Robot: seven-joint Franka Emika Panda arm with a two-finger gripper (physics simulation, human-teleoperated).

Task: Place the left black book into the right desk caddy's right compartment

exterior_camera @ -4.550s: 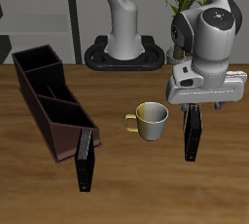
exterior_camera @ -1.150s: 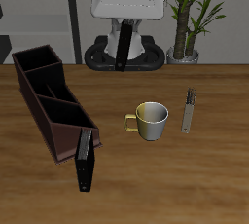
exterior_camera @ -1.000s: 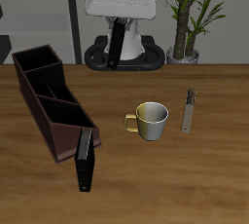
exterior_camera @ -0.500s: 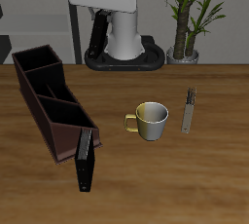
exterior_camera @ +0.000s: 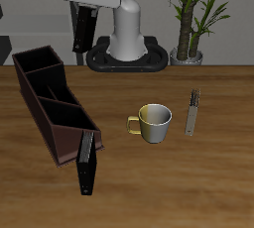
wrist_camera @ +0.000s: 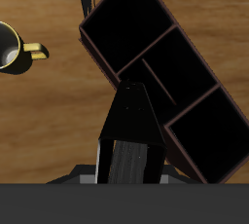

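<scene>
Currently the gripper (exterior_camera: 83,12) clamps the slim black hardback book (exterior_camera: 83,29) high above the long maroon-brown desk caddy (exterior_camera: 50,101); its black compartments look empty.

A yellow mug (exterior_camera: 154,122) sits mid-table, a thin grey book (exterior_camera: 192,112) beside it, another black book (exterior_camera: 87,162) up front.

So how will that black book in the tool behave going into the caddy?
The left black book hangs straight from the tool, so it is likely stiff. Held by one end, it may swing. Being slim, it could tip inside the right desk caddy.
</scene>
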